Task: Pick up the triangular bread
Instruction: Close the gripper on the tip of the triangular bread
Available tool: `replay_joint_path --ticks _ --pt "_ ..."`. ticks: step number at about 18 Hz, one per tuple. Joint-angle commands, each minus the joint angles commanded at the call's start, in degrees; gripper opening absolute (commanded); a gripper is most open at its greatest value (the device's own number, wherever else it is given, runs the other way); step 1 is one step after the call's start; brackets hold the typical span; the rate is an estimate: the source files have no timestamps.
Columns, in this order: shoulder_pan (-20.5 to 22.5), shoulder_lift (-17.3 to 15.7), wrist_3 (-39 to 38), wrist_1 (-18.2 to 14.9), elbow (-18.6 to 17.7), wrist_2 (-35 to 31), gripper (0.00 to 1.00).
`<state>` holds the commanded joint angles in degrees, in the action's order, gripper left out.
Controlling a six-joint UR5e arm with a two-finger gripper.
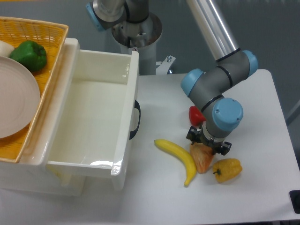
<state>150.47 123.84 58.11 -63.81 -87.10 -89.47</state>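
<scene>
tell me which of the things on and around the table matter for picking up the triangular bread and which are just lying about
For the job:
- triangular bread, between the banana and the yellow pepper
- gripper, right above the bread; its fingers show on either side of it

Lying about:
- banana
- yellow bell pepper
- small red pepper
- white bin
- wicker basket with a green pepper and plate

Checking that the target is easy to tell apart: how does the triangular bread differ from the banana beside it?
The triangular bread is a short, rounded wedge; the banana is long, thin and curved. The bread is orange-tan with a paler streaked face; the banana is plain yellow. The claw sits right over the bread's upper end and hides part of it; the banana lies fully in view. Both lie on the white table, close side by side.
</scene>
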Motion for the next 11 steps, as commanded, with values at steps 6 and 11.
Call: replay_joint_path --ticks 6,11 --pt "0.09 -0.26 -0.54 -0.09 0.53 0.87 0.0" --pt "0.26 -0.88 -0.54 -0.44 0.97 1.67 0.0"
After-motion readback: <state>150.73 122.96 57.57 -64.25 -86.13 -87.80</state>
